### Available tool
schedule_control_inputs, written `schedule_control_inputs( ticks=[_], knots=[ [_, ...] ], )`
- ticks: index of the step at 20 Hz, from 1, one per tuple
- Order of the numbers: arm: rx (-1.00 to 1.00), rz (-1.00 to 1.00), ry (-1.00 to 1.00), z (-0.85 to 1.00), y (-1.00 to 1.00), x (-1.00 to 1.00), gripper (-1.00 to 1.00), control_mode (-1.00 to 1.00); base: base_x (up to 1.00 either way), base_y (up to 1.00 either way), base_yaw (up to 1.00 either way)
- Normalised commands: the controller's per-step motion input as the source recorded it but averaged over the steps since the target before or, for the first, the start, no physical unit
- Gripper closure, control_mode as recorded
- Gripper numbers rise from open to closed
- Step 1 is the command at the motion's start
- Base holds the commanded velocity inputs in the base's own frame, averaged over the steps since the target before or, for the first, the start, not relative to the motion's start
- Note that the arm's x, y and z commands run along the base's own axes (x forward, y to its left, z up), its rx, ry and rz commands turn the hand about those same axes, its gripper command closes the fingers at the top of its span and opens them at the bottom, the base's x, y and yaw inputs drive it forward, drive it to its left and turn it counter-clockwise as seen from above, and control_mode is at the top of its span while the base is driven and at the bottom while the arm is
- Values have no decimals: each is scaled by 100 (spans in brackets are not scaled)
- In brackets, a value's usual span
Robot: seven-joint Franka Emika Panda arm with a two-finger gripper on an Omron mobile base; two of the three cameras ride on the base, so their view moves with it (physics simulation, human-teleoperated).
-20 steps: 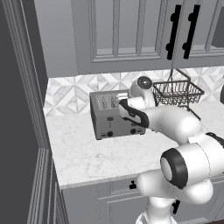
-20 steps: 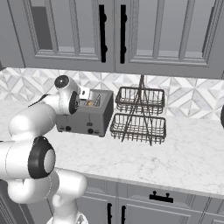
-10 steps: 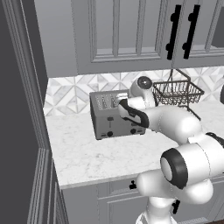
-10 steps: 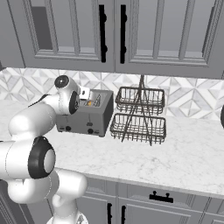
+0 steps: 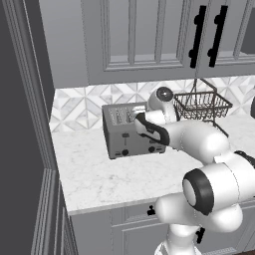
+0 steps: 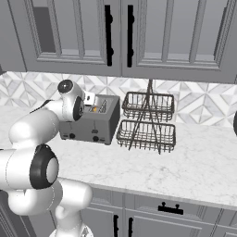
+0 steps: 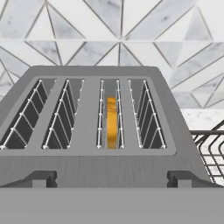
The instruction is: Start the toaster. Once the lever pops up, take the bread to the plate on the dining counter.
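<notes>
Bread: the bread [image 7: 111,122] sits down in the third slot from the left in the hand view, seen edge-on as an orange strip between the slot wires; from the right base view an orange glimpse shows on top of the toaster [image 6: 94,109].
Toaster: the toaster [image 5: 130,130] stands on the marble worktop [image 5: 114,172] against the patterned backsplash [image 5: 79,104], front turned outward; one dark lever and two round knobs show on the front face in the left base view.
Levers: in the hand view neither lever can be seen; whether either is pressed down I cannot tell.
Gripper: the gripper [image 6: 90,99] hangs over the top of the toaster, looking down into the slots; its jaws stand spread wide with nothing between them.
Change: over the last second nothing has shifted; arm, toaster and base views match the earlier pictures, so the hand is hovering, not working.
Meaning for the task: by my reading, this is either a wait for the lever to pop or a pause before reaching in; the bread looks low in the slot, so lifting it out is probably not yet ready.
Neighbours: a two-tier wire basket rack [image 6: 148,121] stands just beside the toaster on its right; grey wall cabinets [image 6: 115,37] hang above.
Risk: the slot is narrow, so the fingers will need to line up with it to pinch the slice.
</notes>
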Motion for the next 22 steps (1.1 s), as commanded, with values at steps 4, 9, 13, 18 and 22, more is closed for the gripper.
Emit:
schedule_control_inputs(
  ticks=[4,9,13,18,22],
  knots=[
    [0,0,0,0,0,0,-100,-100,0,0,0],
    [0,0,0,0,0,0,-100,-100,0,0,0],
    [0,0,0,0,0,0,-100,-100,0,0,0],
    [0,0,0,0,0,0,-100,-100,0,0,0],
    [0,0,0,0,0,0,-100,-100,0,0,0]
  ],
)
